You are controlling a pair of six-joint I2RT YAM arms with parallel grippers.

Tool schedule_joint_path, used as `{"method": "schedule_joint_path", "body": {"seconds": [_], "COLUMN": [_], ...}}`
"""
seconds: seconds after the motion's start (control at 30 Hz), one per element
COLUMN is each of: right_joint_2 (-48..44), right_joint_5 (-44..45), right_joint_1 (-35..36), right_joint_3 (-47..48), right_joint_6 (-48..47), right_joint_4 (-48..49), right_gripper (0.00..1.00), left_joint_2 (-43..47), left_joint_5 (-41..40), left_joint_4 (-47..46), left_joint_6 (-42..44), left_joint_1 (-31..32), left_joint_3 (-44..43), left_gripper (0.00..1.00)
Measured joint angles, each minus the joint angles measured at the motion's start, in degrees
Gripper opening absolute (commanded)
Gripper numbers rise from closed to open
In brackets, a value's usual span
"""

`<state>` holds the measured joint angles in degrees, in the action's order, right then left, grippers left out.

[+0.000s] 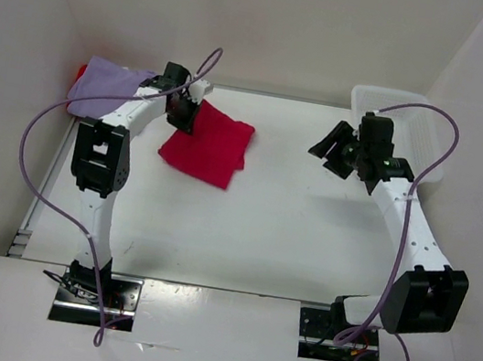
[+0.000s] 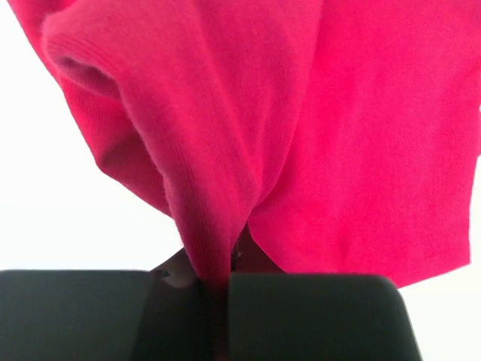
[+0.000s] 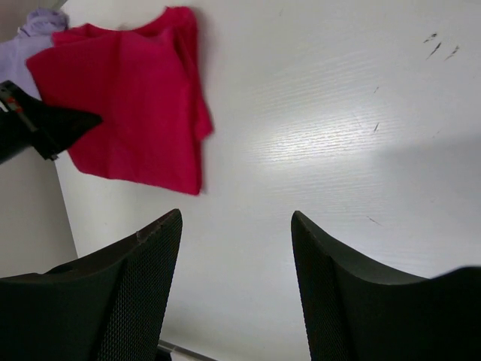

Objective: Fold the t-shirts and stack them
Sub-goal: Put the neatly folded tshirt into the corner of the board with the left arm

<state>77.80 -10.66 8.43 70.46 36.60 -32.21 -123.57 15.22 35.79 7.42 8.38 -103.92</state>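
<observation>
**A:** Left gripper (image 2: 214, 282) status?

**B:** Clamped on the crimson t-shirt (image 1: 206, 145). Jaws are pressed together on a pinched ridge of cloth, at the shirt's upper-left edge in the top view.

**A:** Where does the shirt sit?

**B:** On the table (image 1: 261, 230), left of centre in the top view. It's folded and mostly flat. Only the pinched ridge rises into the jaws, and the left wrist view shows this clearly.

**A:** Right gripper (image 1: 337, 155)?

**B:** Jaws apart with nothing between them. It's over bare table at upper right, well apart from the crimson shirt.

**A:** Other shirts?

**B:** Lavender t-shirt (image 1: 105, 84) is in the upper-left corner against the wall, just beside the crimson one — can't tell if they touch. A sliver of the bright red t-shirt (image 1: 81, 72) shows at its left edge.

**A:** Anything else?

**B:** White bin (image 1: 394, 99) at upper right, behind the right gripper.
</observation>
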Motion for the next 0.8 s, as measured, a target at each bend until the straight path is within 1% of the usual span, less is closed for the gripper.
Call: {"method": "schedule_joint_path", "body": {"seconds": [0.23,0.43,0.6,0.8], "right_joint_2": [-0.6,-1.2,-1.7,-2.4], "right_joint_5": [0.0,-0.1,0.0,0.0], "right_joint_1": [-1.3,-1.7,-2.8,-3.7], "right_joint_3": [-0.7,-1.1,-1.7,-2.3], "right_joint_6": [0.0,-0.1,-0.3,-0.7], "right_joint_4": [0.0,0.0,-0.1,-0.5], "right_gripper": [0.66,0.66,0.66,0.66], "left_joint_2": [0.5,0.4,0.0,-2.1], "left_joint_5": [-18.4,-30.1,-34.7,-34.8], "left_joint_4": [-2.6,-5.0,-6.0,-3.7], "left_joint_6": [4.7,10.7,14.1,15.3], "left_joint_1": [-0.3,-0.3,-1.0,-4.9], "left_joint_3": [-3.4,-8.5,-13.2,-21.5], "left_gripper": [0.00,0.00,0.00,0.00]}}
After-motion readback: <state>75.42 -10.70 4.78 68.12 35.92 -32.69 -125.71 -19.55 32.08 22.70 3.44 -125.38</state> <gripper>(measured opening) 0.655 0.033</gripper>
